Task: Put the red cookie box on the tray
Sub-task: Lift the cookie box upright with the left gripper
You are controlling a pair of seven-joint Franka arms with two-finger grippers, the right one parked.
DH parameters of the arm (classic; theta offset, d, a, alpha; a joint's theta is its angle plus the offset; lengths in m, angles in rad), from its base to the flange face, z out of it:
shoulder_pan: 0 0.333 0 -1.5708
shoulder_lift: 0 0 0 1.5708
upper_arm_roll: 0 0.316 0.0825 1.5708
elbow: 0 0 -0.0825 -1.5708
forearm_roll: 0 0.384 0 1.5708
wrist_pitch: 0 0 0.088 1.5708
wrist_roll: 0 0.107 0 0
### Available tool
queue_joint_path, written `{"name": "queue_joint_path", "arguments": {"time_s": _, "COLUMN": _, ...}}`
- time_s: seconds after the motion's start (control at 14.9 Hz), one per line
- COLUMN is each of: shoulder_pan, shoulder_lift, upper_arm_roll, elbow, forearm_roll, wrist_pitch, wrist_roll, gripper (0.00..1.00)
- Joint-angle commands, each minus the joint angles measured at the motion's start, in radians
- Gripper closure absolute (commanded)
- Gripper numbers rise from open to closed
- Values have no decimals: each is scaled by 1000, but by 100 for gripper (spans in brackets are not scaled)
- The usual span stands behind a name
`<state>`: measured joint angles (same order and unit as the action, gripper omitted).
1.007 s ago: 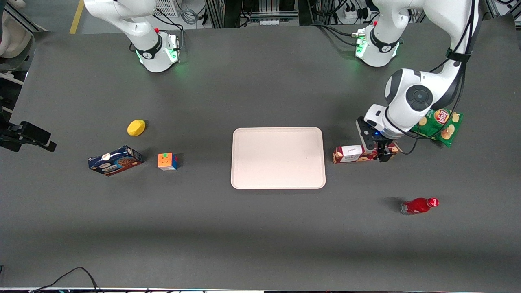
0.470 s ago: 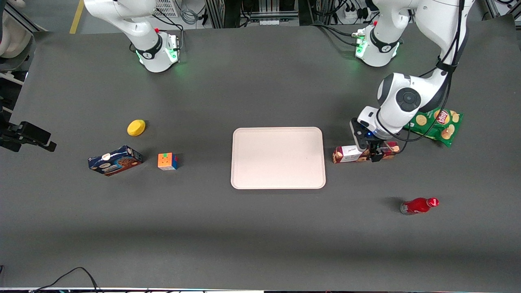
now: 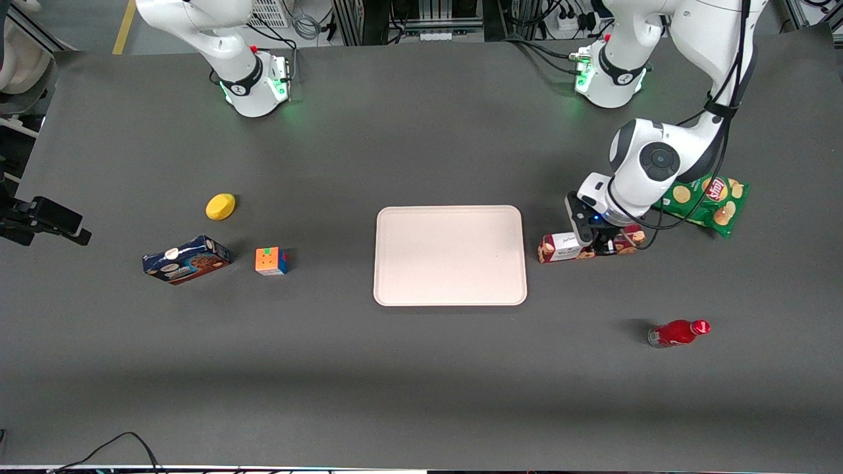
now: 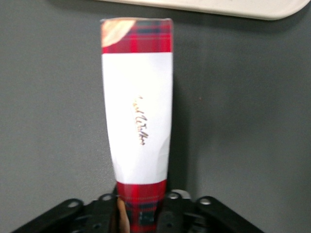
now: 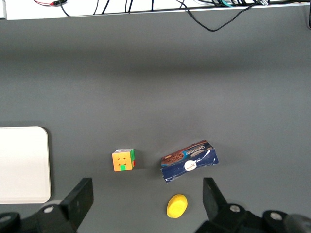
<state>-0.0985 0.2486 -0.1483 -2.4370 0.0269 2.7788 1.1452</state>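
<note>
The red cookie box [image 3: 558, 249] lies on the table beside the tray [image 3: 450, 255], toward the working arm's end, its white label end nearest the tray. My left gripper [image 3: 602, 247] is down over the box's middle, shut on it. In the left wrist view the box [image 4: 138, 107] runs out from between the black fingers [image 4: 172, 213] of the gripper [image 4: 141, 213]. They press on its two long sides, and the tray's rim [image 4: 218, 7] shows just past the box's end. The box rests on the table.
A green chips bag [image 3: 708, 201] lies close to the arm, farther from the camera than the box. A red bottle [image 3: 677, 332] lies nearer the camera. A blue cookie box [image 3: 186, 259], a colour cube [image 3: 271, 261] and a yellow object [image 3: 220, 206] lie toward the parked arm's end.
The gripper has moved a little along the box toward the tray, has come down over it and has shut on it. The box now shows less of its label.
</note>
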Motion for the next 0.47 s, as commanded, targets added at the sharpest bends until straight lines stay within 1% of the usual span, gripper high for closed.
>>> {"name": "queue_joint_path", "arguments": {"time_s": 0.0, "shoulder_pan": -13, "shoulder_lift": -2, "upper_arm_roll": 13, "elbow": 6, "forearm_roll": -13, "wrist_pitch": -4, "wrist_roll": 13, "gripper": 100}}
{"name": "queue_joint_path", "arguments": {"time_s": 0.2, "shoulder_pan": -12, "shoulder_lift": -23, "upper_arm_roll": 30, "elbow": 22, "forearm_roll": -16, "wrist_pitch": -30, "wrist_roll": -34, "gripper": 100}}
{"name": "queue_joint_path", "arguments": {"time_s": 0.27, "shoulder_pan": -12, "shoulder_lift": -34, "upper_arm_roll": 35, "elbow": 51, "forearm_roll": -18, "wrist_pitch": -77, "wrist_roll": -80, "gripper": 100}}
{"name": "queue_joint_path", "arguments": {"time_s": 0.34, "shoulder_pan": -12, "shoulder_lift": -46, "upper_arm_roll": 35, "elbow": 99, "forearm_roll": -18, "wrist_pitch": -155, "wrist_roll": -120, "gripper": 100}}
{"name": "queue_joint_path", "arguments": {"time_s": 0.4, "shoulder_pan": -12, "shoulder_lift": -60, "upper_arm_roll": 35, "elbow": 160, "forearm_roll": -33, "wrist_pitch": -257, "wrist_roll": -166, "gripper": 100}}
